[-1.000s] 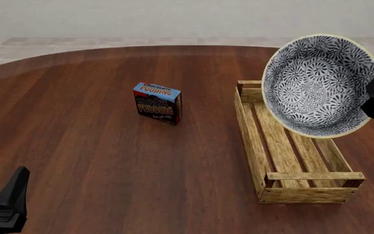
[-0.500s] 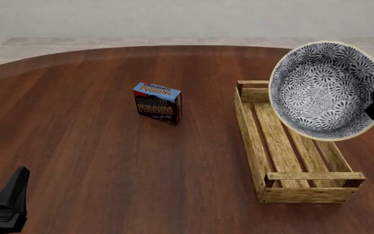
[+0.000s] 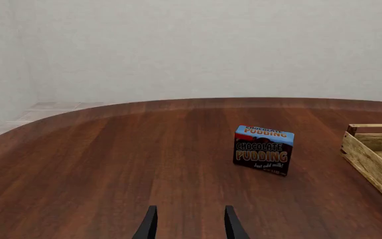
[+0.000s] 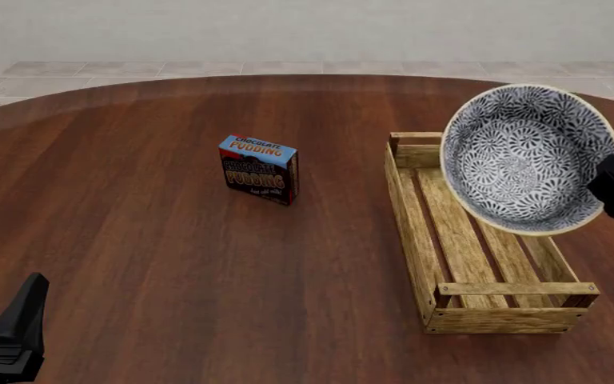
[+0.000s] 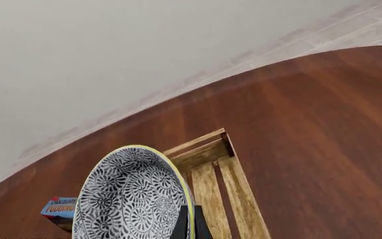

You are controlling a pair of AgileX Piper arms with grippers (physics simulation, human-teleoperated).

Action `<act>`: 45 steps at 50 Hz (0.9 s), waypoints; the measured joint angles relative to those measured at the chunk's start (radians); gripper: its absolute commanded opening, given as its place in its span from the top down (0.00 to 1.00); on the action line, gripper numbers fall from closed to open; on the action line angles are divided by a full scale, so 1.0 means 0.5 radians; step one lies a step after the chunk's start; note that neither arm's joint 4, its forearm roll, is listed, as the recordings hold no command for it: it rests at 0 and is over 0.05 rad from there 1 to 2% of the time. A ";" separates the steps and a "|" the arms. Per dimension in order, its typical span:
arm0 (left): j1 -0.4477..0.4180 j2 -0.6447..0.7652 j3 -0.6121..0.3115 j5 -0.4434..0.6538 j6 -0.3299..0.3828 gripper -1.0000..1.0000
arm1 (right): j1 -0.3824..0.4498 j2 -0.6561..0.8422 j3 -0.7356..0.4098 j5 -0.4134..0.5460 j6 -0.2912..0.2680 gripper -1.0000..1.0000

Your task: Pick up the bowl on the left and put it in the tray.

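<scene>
A: Where is the bowl (image 4: 529, 158)?

B: In the air above the far half of the tray (image 4: 459, 240), tipped so its patterned inside faces the front camera. It touches nothing below.

A: What holds it?

B: The right gripper (image 5: 190, 226). In the right wrist view two dark fingers (image 5: 179, 225) pinch the pale rim, one on each side of the wall. From the front only a dark block of that arm shows at the bowl's right edge.

A: And the tray?

B: It lies on the right of the table (image 4: 157, 264), long side running near to far, nothing inside it.

A: The left gripper (image 3: 189, 226)?

B: Low at the near left, well apart from everything. Its fingers are spread, with bare wood between them.

A: Anything else?

B: A pudding box (image 4: 258, 169) stands upright, left of the tray and clear of it.
</scene>
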 measured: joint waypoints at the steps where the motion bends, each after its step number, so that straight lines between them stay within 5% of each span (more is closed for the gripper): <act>1: 0.000 0.000 0.000 0.000 0.000 0.00 | 0.000 0.005 0.002 -0.003 0.002 1.00; 45: 0.000 0.000 0.000 0.000 0.000 0.00 | -0.042 0.159 0.138 -0.128 0.003 1.00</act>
